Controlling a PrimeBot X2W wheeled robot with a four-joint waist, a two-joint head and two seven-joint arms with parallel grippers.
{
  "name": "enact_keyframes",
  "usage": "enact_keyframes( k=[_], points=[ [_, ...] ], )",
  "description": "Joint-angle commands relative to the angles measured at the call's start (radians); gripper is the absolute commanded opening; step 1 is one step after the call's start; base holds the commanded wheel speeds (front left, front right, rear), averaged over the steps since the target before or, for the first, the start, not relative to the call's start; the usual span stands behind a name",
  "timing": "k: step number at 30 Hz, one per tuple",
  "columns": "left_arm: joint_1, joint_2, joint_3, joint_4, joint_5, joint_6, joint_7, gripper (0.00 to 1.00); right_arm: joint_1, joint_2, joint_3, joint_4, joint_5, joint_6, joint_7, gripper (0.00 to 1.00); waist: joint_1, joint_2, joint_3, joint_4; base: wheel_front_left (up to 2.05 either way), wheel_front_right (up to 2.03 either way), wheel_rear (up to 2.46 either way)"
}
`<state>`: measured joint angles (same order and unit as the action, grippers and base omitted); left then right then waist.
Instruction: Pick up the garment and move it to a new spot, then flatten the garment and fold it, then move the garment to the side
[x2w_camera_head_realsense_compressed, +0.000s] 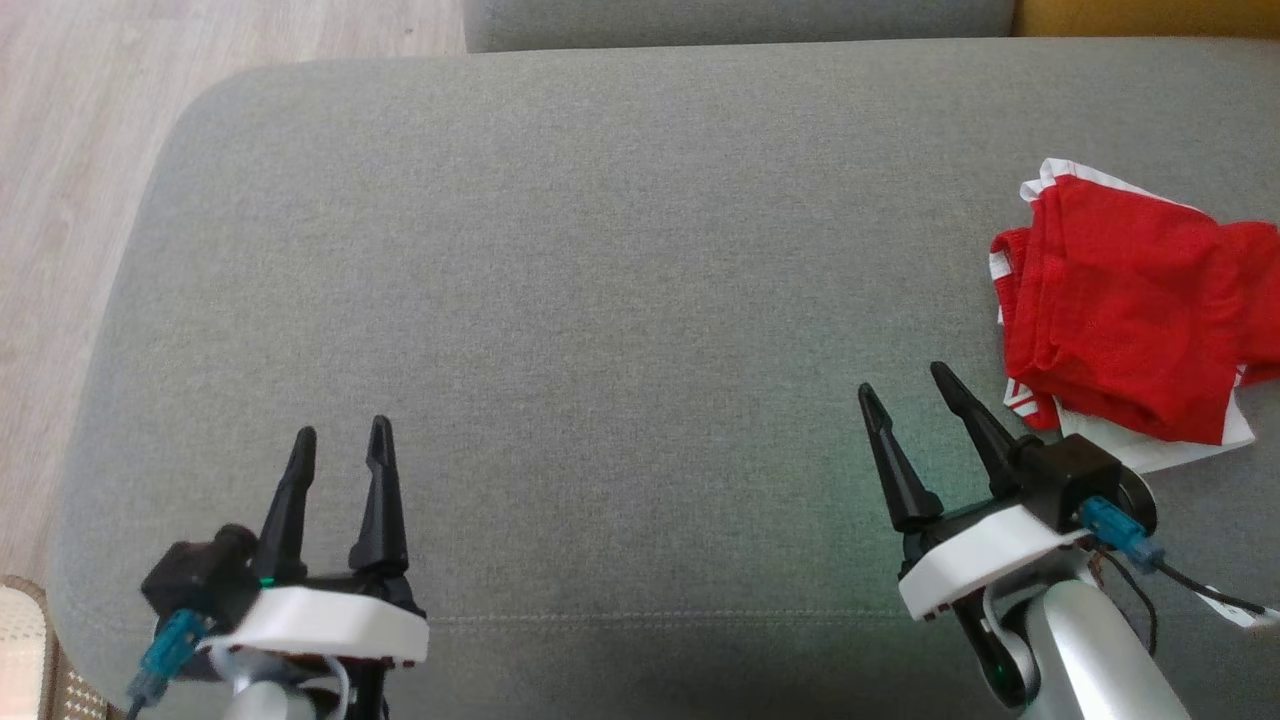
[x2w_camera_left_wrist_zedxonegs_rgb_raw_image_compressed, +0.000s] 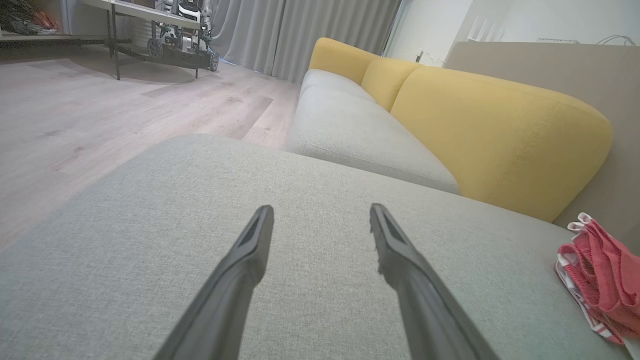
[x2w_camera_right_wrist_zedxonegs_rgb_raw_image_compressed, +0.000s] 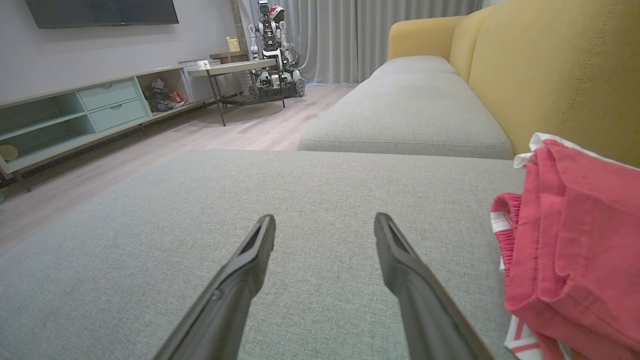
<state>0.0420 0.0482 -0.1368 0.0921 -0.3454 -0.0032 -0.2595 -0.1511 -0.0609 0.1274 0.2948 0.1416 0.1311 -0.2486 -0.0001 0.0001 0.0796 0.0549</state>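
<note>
The garment (x2w_camera_head_realsense_compressed: 1130, 310) is a red jersey with white trim, lying folded in a small bundle at the right edge of the grey cushion (x2w_camera_head_realsense_compressed: 600, 300). It also lies at the right in the right wrist view (x2w_camera_right_wrist_zedxonegs_rgb_raw_image_compressed: 575, 250) and far right in the left wrist view (x2w_camera_left_wrist_zedxonegs_rgb_raw_image_compressed: 605, 275). My right gripper (x2w_camera_head_realsense_compressed: 905, 390) hovers open just left of the garment, apart from it, nothing between its fingers. Low at the left, the left gripper (x2w_camera_head_realsense_compressed: 340, 435) is open and empty over bare cushion.
Wooden floor (x2w_camera_head_realsense_compressed: 60, 150) lies beyond the cushion's left edge. A second grey seat (x2w_camera_right_wrist_zedxonegs_rgb_raw_image_compressed: 405, 115) and yellow backrests (x2w_camera_right_wrist_zedxonegs_rgb_raw_image_compressed: 550, 75) stand beyond the cushion. Farther off are a low shelf unit (x2w_camera_right_wrist_zedxonegs_rgb_raw_image_compressed: 75, 120), a table and another robot (x2w_camera_right_wrist_zedxonegs_rgb_raw_image_compressed: 272, 50).
</note>
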Motion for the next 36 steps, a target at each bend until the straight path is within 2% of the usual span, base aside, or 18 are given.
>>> enact_keyframes(
  k=[1,27,28,32,36],
  points=[
    [-0.016,0.002,0.045,-0.035,-0.006,-0.011,-0.002,1.0,-0.029,0.011,0.019,-0.032,-0.004,0.0,-0.012,1.0,0.0001,-0.0001,0.001,0.0,0.0,0.0,0.0],
    [-0.002,0.002,0.046,-0.027,-0.099,-0.084,-0.002,1.0,-0.027,0.011,0.029,-0.026,-0.009,0.0,-0.013,1.0,0.0001,-0.0001,-0.008,-0.001,0.0,0.0,0.0],
    [0.022,0.0,0.017,0.008,-0.097,-0.081,0.0,0.0,0.001,0.0,0.005,0.005,0.0,0.0,-0.004,0.0,0.0001,-0.0001,-0.009,-0.001,0.0,0.0,0.0],
    [0.036,-0.001,0.017,0.07,-0.101,-0.081,0.005,0.0,0.029,0.0,0.009,0.062,0.006,0.0,-0.001,0.0,0.0001,-0.0001,-0.009,-0.002,0.0,0.0,0.0],
    [0.031,0.001,0.022,0.071,-0.141,-0.081,0.014,0.0,0.031,-0.002,0.005,0.056,0.056,0.0,0.007,0.0,0.0001,-0.0001,-0.012,-0.003,0.0,0.0,0.0]
  ],
)
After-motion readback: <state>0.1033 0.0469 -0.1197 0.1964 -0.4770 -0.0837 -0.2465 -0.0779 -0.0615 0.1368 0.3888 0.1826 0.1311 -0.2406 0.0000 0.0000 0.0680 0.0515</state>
